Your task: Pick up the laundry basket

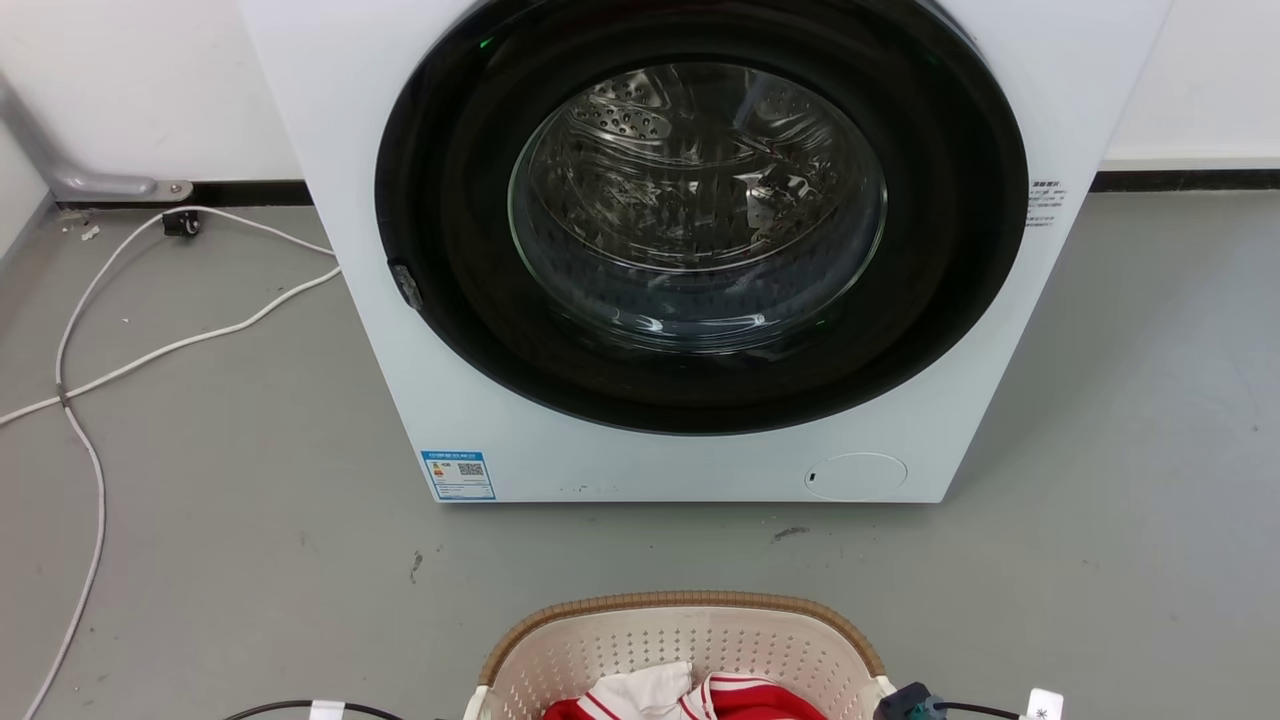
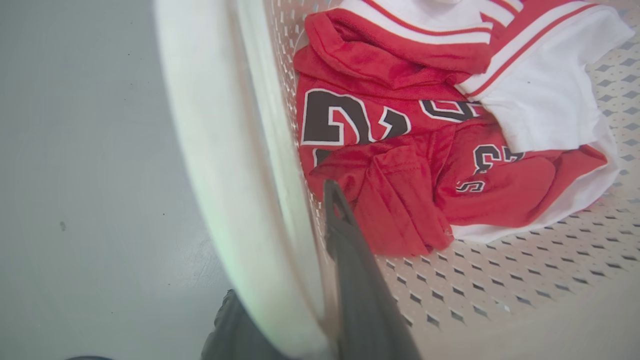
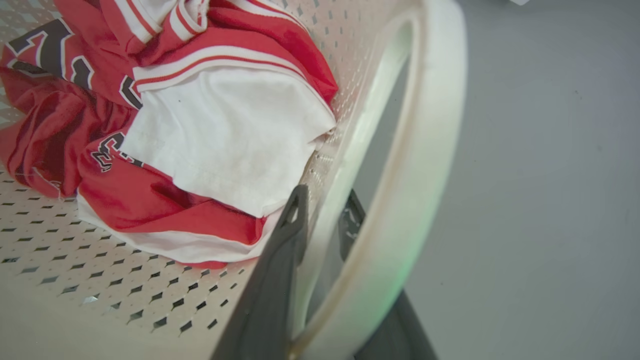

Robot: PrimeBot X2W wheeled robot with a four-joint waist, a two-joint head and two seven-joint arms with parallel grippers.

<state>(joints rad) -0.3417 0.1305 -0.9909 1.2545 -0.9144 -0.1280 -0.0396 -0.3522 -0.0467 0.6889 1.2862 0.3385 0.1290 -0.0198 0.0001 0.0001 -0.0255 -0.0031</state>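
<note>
The laundry basket (image 1: 680, 602), cream with perforated walls and a brown woven rim, sits on the grey floor at the bottom middle of the head view. A red and white jersey (image 1: 690, 698) lies inside it. In the left wrist view my left gripper (image 2: 280, 240) straddles the basket's left side: one dark finger (image 2: 350, 260) lies inside against the wall, the other sits outside under the white handle (image 2: 220, 150). In the right wrist view my right gripper (image 3: 326, 200) clamps the opposite wall (image 3: 330, 165), one finger inside and one in the handle opening beside the white handle (image 3: 425, 150).
A white front-loading washer (image 1: 700, 460) with its round door shut stands directly behind the basket. White cables (image 1: 150, 350) trail over the floor at the left. Grey floor lies open on both sides of the basket.
</note>
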